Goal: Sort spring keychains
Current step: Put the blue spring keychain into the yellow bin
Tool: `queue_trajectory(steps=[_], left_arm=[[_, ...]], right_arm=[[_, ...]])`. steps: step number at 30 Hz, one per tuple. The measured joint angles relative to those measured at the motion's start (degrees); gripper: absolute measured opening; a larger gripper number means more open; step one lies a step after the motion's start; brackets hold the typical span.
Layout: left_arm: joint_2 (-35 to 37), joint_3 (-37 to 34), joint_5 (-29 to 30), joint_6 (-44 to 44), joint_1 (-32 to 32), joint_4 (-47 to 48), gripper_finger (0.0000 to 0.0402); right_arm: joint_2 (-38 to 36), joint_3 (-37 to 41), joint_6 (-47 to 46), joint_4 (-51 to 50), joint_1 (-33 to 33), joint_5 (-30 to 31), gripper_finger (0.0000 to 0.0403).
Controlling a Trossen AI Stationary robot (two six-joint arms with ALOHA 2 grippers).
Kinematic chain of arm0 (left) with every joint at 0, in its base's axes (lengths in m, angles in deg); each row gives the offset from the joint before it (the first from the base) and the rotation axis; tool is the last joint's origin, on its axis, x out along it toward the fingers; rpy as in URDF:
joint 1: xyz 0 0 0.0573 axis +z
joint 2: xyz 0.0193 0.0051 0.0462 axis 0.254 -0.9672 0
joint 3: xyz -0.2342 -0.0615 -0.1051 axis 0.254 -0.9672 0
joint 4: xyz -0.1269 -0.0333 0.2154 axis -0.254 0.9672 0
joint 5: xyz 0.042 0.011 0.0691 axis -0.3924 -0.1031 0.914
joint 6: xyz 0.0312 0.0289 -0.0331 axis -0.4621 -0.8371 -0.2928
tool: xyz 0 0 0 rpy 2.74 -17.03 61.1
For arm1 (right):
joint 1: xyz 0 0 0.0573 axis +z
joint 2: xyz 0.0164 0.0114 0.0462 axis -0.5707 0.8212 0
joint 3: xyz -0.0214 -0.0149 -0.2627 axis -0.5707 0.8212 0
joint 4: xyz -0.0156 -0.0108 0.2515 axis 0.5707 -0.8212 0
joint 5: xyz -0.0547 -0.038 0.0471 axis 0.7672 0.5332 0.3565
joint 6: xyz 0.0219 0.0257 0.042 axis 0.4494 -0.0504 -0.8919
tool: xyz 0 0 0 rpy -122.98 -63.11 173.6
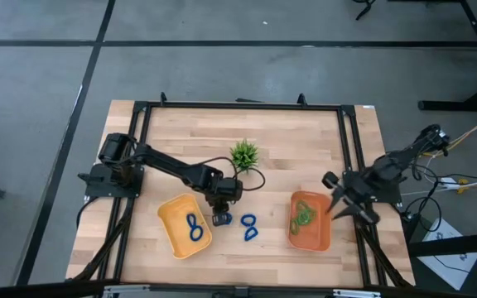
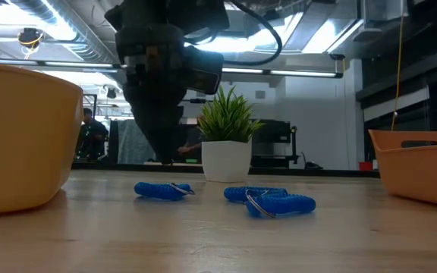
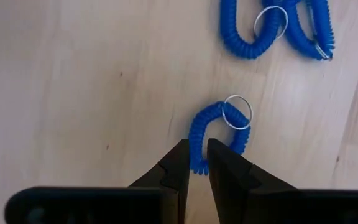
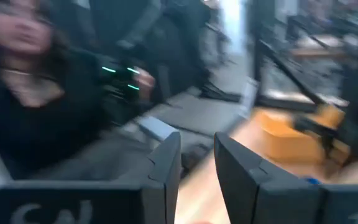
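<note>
My left gripper (image 1: 221, 218) (image 3: 197, 149) hangs just above a blue spring keychain (image 3: 196, 134) (image 2: 161, 189) that lies flat on the wood. Its fingers point down, open only by a narrow gap over the coil's near bend. Two more blue keychains (image 1: 248, 226) (image 2: 271, 201) lie linked beside it. The yellow tray (image 1: 172, 211) holds blue keychains (image 1: 194, 228). The orange tray (image 1: 317, 236) holds green keychains (image 1: 302, 217). My right gripper (image 1: 334, 199) moves raised at the orange tray's right side, slightly open.
A small spiky plant in a white pot (image 1: 243, 155) (image 2: 226, 159) stands behind the keychains, toward the table's far side. A black frame runs around the tabletop. A person sits beyond the table in the right wrist view.
</note>
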Motion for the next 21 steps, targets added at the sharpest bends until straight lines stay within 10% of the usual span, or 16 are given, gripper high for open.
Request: queue_trajectory(steps=[21], left_arm=[[0.0, 0.0, -6.12, -2.81, 2.05, -2.75, 0.0052]], right_arm=[[-20.93, 14.21, 7.19, 4.94, -4.92, -8.36, 0.0097]])
